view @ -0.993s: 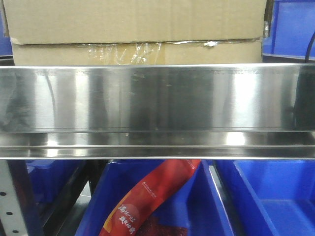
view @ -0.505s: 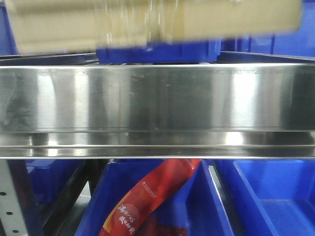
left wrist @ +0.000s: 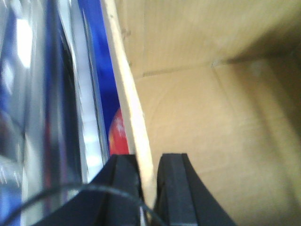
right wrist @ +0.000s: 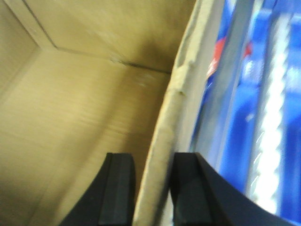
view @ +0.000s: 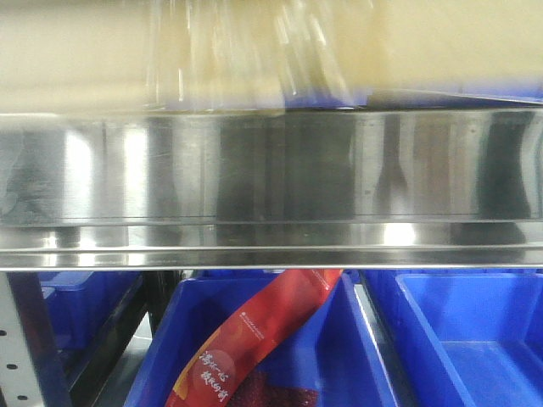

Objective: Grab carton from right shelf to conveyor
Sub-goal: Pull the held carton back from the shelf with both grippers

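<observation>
One carton [view: 85, 51], plain brown corrugated cardboard, sits blurry across the top of the front view. It's just above the shiny brushed steel rail [view: 271, 170] of the right shelf [view: 271, 254], with crinkly clear tape [view: 254, 59] on its lower seam. Can't tell if it's touching the shelf.

Left gripper [left wrist: 148, 162]: two black jaws pinched nearly closed on the carton's thin wall. Right gripper [right wrist: 153, 162]: same deal on another wall.

Under the rail there are three blue bins [view: 458, 339], with one long red packet [view: 254, 339] in the middle one. A grey perforated upright [view: 13, 356] stands at the far left.
</observation>
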Tool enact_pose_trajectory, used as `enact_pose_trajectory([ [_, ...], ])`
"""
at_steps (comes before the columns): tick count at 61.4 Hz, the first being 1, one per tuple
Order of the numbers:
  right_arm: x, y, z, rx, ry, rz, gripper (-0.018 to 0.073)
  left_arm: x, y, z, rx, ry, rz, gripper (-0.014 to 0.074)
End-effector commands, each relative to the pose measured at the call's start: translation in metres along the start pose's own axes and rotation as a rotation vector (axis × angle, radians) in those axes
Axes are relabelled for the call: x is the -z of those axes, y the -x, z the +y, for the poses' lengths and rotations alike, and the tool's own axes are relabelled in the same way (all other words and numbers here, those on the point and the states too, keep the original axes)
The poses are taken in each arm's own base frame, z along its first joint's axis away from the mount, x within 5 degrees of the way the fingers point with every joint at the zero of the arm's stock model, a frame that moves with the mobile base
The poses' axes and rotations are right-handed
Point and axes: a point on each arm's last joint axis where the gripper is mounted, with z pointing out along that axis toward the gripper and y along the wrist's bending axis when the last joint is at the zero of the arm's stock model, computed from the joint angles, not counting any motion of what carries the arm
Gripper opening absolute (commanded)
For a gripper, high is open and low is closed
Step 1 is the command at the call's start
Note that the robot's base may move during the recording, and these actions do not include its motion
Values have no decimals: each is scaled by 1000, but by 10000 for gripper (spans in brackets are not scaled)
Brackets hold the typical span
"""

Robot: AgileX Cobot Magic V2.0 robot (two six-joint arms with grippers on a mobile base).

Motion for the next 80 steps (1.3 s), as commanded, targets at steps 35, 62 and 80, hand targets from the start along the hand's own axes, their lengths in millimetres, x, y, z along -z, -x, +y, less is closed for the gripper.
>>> enact_pose_trajectory([
  [35, 17, -4, 10, -1, 71, -110, -60, 17, -7, 8, -12, 14, -43, -17],
  [62, 21, 5, 10, -4, 62, -220, -60, 52, 13, 10, 8, -3, -183, -17],
  [80, 21, 5, 10, -5, 62, -222, -60, 51, 13, 10, 7, 0, -173, -17],
])
